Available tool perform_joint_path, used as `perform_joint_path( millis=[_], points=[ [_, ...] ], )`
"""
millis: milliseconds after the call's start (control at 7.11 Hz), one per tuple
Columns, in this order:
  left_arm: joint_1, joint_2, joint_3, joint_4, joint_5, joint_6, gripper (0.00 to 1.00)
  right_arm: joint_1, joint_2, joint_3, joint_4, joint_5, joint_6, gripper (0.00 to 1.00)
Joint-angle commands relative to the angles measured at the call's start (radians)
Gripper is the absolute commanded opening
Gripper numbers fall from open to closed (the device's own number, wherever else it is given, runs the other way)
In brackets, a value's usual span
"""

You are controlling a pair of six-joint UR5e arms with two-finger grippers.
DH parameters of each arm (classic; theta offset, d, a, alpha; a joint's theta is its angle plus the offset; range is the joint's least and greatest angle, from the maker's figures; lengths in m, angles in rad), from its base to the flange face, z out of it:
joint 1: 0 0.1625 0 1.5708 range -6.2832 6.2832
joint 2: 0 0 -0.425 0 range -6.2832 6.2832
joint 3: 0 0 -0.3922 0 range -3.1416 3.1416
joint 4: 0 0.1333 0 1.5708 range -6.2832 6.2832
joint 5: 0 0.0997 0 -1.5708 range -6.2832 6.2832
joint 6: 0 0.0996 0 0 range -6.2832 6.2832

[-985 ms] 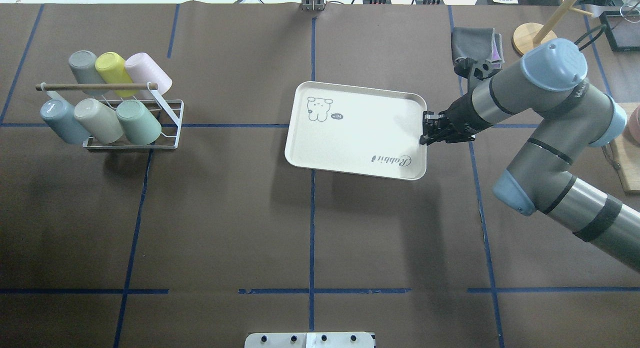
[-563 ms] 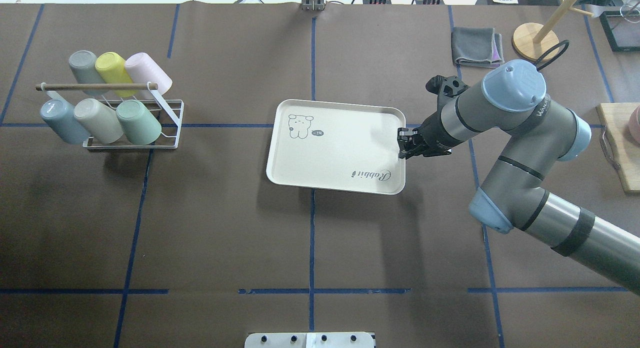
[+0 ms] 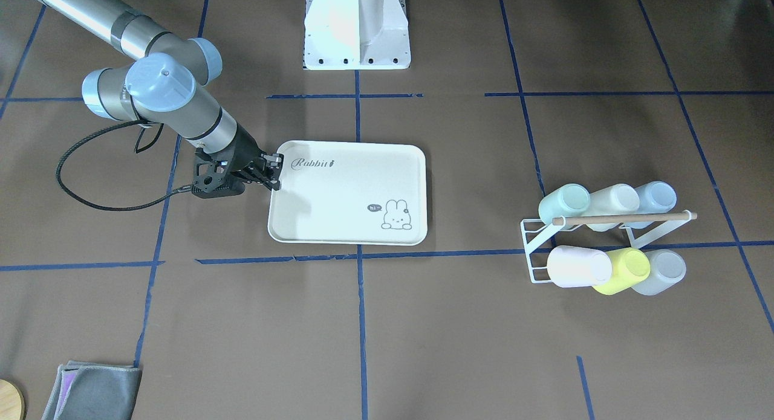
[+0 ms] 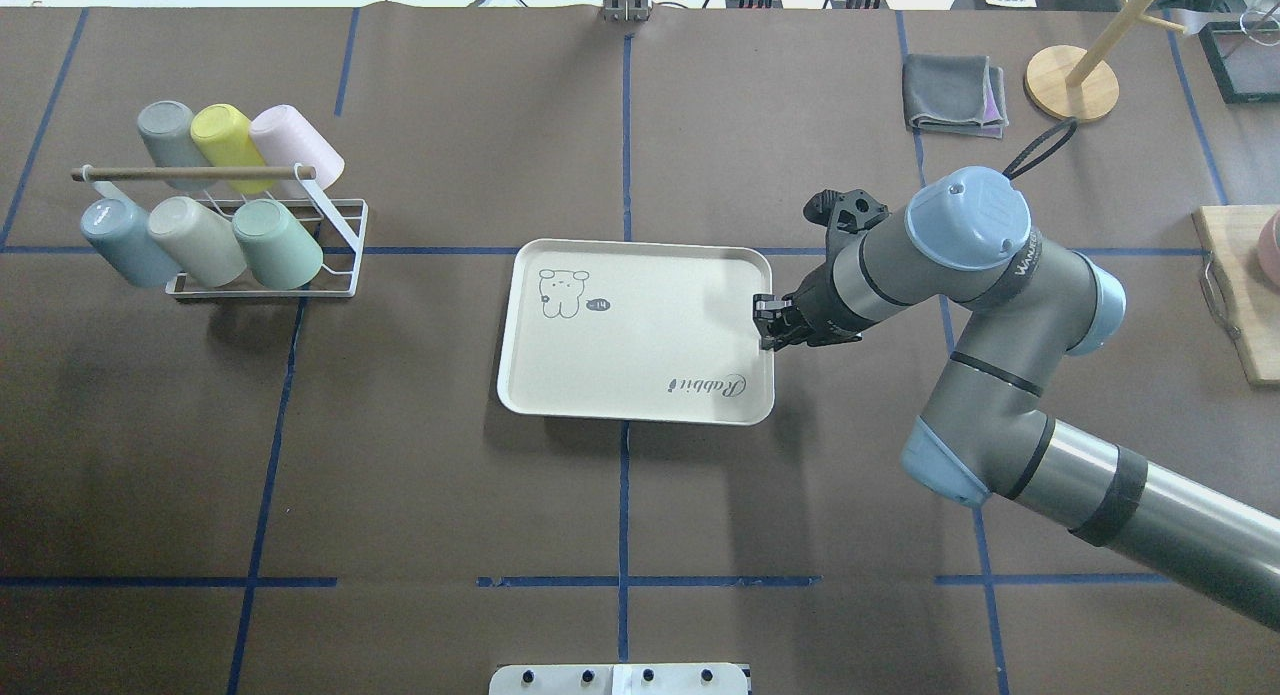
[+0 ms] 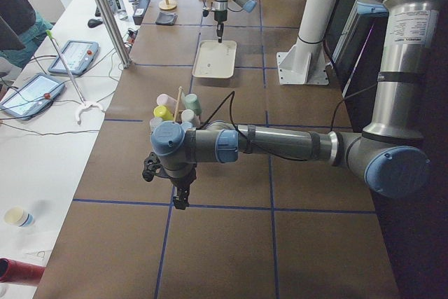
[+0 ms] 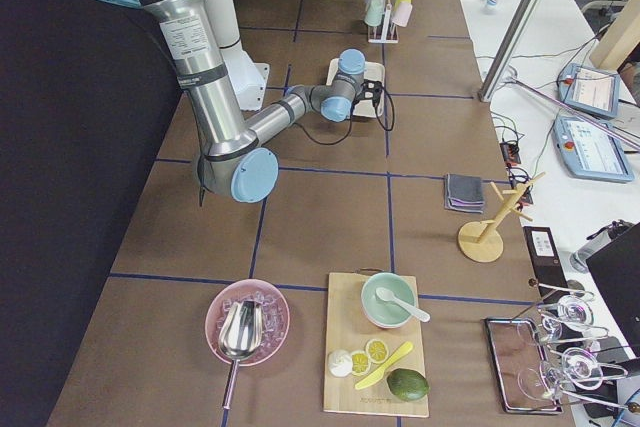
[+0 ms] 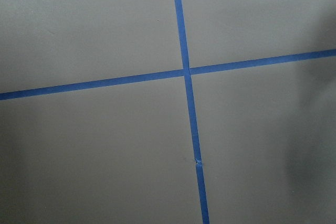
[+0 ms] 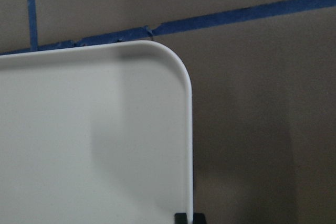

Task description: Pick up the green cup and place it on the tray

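The green cup (image 4: pixel 275 243) lies tilted on a white wire rack (image 4: pixel 345 237) at the far left, at the right end of the rack's near row; it also shows in the front view (image 3: pixel 563 203). The cream tray (image 4: pixel 640 360) with the "Rabbit" script lies near the table's middle (image 3: pixel 338 193). My right gripper (image 4: pixel 765 325) is shut on the tray's right rim, the left one in the front view (image 3: pixel 275 173). The right wrist view shows the tray's corner (image 8: pixel 79 140). My left gripper (image 5: pixel 180 197) shows only in the exterior left view, over bare table; I cannot tell its state.
Grey, yellow, pink, blue and beige cups share the rack. A folded grey cloth (image 4: pixel 953 95) and a wooden stand (image 4: pixel 1070 75) sit at the far right. A wooden board (image 4: pixel 1240 295) lies at the right edge. The robot's base (image 3: pixel 357 27) stands at the near side.
My right gripper has moved the tray left and toward the robot's side of the table, still shut on its rim. The cups and rack have not moved.
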Motion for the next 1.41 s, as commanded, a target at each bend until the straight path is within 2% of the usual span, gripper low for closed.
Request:
perform_joint_path(
  millis=[0, 563, 703, 844, 1125, 1266],
  points=[
    [0.000, 0.000, 0.000, 0.000, 0.000, 0.000, 1.00, -0.014, 0.006, -0.002, 0.000, -0.009, 0.000, 0.00],
    [0.000, 0.000, 0.000, 0.000, 0.000, 0.000, 1.00, -0.018, 0.020, -0.011, -0.002, -0.009, -0.015, 0.03],
    [0.000, 0.000, 0.000, 0.000, 0.000, 0.000, 1.00, -0.016, 0.020, -0.011, -0.003, -0.007, -0.015, 0.43],
    [0.000, 0.000, 0.000, 0.000, 0.000, 0.000, 1.00, -0.016, 0.020, -0.011, -0.002, -0.012, -0.015, 0.99],
    [0.000, -0.001, -0.011, 0.000, -0.002, 0.000, 1.00, -0.005, 0.020, -0.003, -0.002, -0.009, -0.015, 1.00],
    [0.000, 0.000, -0.052, -0.002, -0.002, 0.002, 1.00, 0.018, 0.018, 0.006, -0.006, 0.000, -0.014, 1.00]
  ],
)
